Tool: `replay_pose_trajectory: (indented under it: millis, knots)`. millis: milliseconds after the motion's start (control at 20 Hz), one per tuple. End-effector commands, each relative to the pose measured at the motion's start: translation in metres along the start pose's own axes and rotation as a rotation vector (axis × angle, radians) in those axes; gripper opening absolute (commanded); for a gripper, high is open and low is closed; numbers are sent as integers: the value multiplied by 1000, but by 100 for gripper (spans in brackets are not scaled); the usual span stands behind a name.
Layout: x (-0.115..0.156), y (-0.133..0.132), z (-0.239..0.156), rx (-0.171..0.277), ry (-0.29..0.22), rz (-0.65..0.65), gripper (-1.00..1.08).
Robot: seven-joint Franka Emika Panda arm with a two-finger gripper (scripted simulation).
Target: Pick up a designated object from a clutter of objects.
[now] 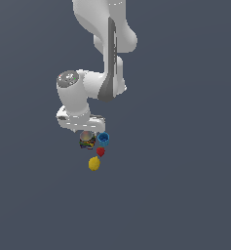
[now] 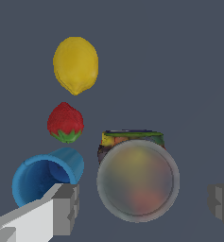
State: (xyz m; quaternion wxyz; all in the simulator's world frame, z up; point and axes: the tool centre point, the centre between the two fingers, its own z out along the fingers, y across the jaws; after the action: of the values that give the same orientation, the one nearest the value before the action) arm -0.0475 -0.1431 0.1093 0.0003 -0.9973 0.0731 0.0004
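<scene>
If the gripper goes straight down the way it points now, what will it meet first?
Most likely the can: its round top lies between the open fingers of the gripper. One finger passes close beside the blue cup; depth is unclear.

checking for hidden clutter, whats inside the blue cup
The small blue cup stands upright with its mouth toward the wrist camera; the visible interior shows only blue wall. One grey gripper finger covers the mouth's near edge, so that part is hidden.

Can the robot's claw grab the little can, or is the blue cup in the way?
Probably yes. The gripper is open, one finger on each side of the can, with nothing over its round top. The blue cup stands close beside one finger, so it might get nudged.
</scene>
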Motion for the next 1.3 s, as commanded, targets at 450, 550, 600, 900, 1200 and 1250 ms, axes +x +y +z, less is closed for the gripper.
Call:
replay_pose_trajectory:
  millis: [450,550,600,900,1200,1250]
  knots:
    - [-1,0,24,-1,0,0,100]
    - [-1,1,34,-1,0,0,100]
    - [-1,1,38,-1,0,0,100]
    - [-1,1,51,-1,0,0,100]
    - [-1,1,52,-1,0,0,-100]
    - [-1,1,52,-1,0,0,-100]
